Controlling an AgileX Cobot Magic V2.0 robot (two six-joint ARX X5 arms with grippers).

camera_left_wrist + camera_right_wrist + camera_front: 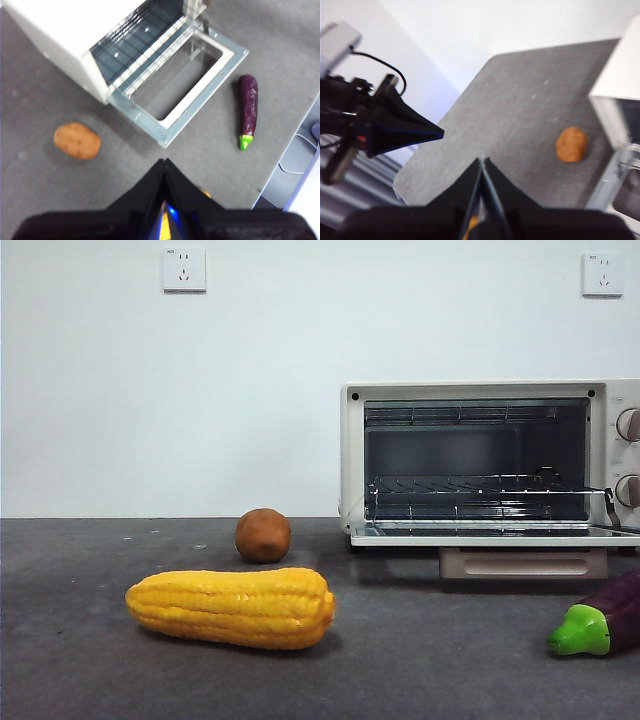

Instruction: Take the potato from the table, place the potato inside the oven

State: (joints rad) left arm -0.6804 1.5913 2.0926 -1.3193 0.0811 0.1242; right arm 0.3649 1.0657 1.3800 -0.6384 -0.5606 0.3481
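- Front view: the potato (263, 535) sits on the table (80, 660), at about 9 o'clock from the oven (490, 460), whose door hangs open. A corn cob (232, 607) lies nearer the camera, at 6 o'clock from the potato. An eggplant (600, 625) lies at the right edge.
- Left wrist view: the left gripper (164, 162), jaws pressed together and empty, hangs above the table, apart from the potato (77, 141) and the oven (100, 35).
- Right wrist view: the right gripper (481, 161), jaws likewise closed and empty, is well apart from the potato (571, 144).
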